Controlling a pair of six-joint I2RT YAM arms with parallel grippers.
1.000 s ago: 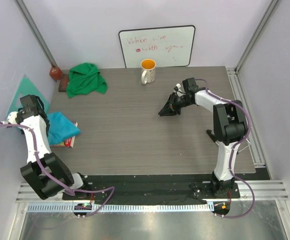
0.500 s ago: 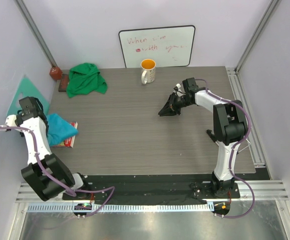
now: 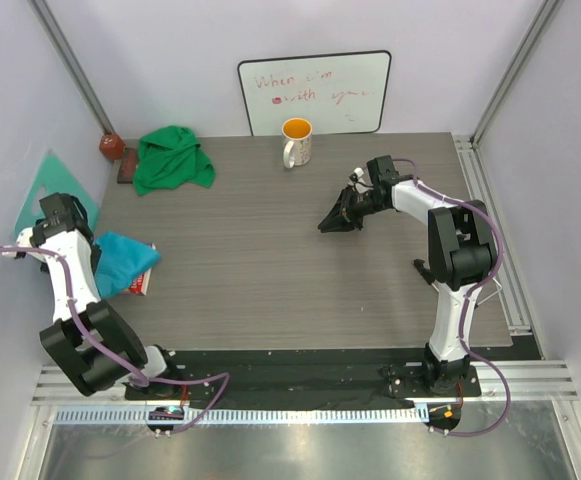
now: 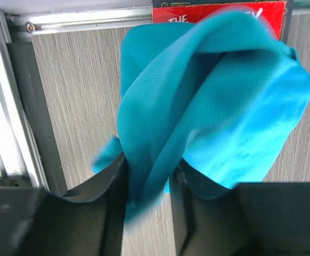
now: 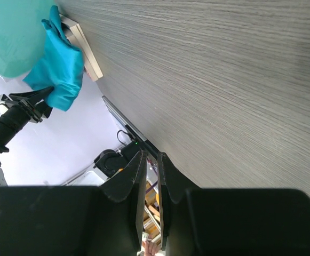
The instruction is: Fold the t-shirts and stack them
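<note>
As its two dark fingers open, the left gripper (image 4: 148,180) lets go of a fold of the soft turquoise-blue cloth t-shirt (image 4: 219,112). The shirt bunches just ahead of the gripper over a flat red printed box (image 4: 173,15). The crumpled kelly-green cloth t-shirt (image 3: 173,160) lies well beyond the gripper, near the back wall. The right gripper (image 5: 149,160) has its fingers nearly together on nothing and hangs low over the grey wood-grain table (image 5: 240,80).

Left arm (image 3: 67,285) folded back, left gripper (image 4: 146,181) opening around turquoise t-shirt (image 4: 213,106). Right arm (image 3: 452,245) reaching forward-left, right gripper (image 5: 150,157) closed, angled down.
</note>
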